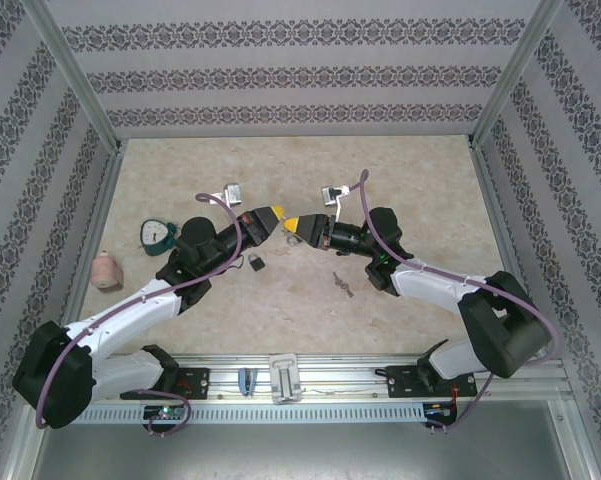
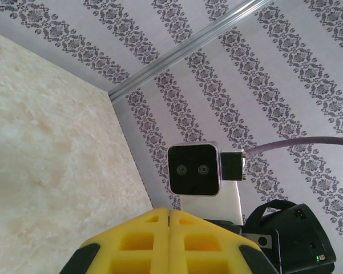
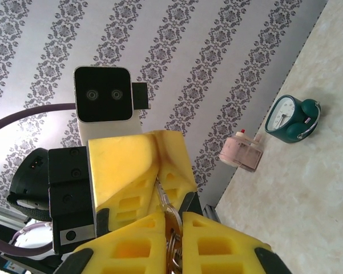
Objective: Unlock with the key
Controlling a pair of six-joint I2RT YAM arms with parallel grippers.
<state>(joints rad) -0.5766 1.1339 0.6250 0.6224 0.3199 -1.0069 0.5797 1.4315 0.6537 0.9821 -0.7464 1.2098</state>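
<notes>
Beige marbled tabletop (image 1: 280, 170); damask-striped walls (image 1: 290, 70); aluminium corner posts (image 1: 75, 75)

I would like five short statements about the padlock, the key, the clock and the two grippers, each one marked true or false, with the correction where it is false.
1. The padlock lies on the table, and no gripper holds it. True.
2. The right gripper is shut on the key. True.
3. The left gripper has its fingers spread wide. False: its yellow fingers are pressed together.
4. The two grippers are at opposite edges of the table. False: they meet nearly tip to tip above its middle.
5. The green alarm clock stands beside the right arm. False: it stands on the left arm's side.
</notes>
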